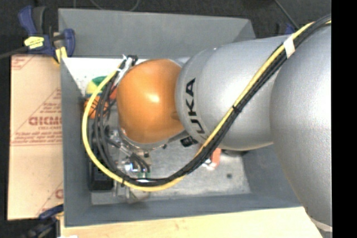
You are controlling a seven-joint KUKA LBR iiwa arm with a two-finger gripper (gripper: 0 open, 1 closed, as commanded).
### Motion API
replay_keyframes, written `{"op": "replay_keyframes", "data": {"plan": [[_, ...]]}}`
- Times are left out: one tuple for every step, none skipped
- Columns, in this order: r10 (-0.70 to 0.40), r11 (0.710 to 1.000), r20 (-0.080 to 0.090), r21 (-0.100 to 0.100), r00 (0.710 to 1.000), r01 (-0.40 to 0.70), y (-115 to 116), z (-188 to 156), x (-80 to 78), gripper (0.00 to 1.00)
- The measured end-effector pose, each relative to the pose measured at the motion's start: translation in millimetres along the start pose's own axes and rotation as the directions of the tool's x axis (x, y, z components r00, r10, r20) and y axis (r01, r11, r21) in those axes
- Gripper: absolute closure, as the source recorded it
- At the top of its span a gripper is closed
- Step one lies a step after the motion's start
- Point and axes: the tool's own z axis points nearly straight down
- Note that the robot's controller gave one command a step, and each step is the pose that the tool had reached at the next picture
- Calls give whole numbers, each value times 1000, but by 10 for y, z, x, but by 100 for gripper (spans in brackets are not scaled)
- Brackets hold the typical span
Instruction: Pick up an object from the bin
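— Down at the near left of the bin, what sits there?
— The gripper, low under the orange cover, just beside a black block. Open or closed, I cannot tell.
— Anything else inside?
— A green piece far left, and a small orange-white piece near the right.

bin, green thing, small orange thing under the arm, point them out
bin [156, 33]: camera view, far wall
green thing [99, 81]: camera view, visible top
small orange thing [212, 160]: camera view, exposed end

Grey bin with small orange piece
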Motion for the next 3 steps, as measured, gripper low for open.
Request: {"op": "replay_keyframes", "data": {"plan": [[5, 1000, 8, -2, 1000, -5, -12, -45, -22, 0], [141, 990, 10, -4, 990, -141, -345, 684, -43, 0], [32, 999, 5, 0, 999, -32, -634, 517, -117, 0]]}}
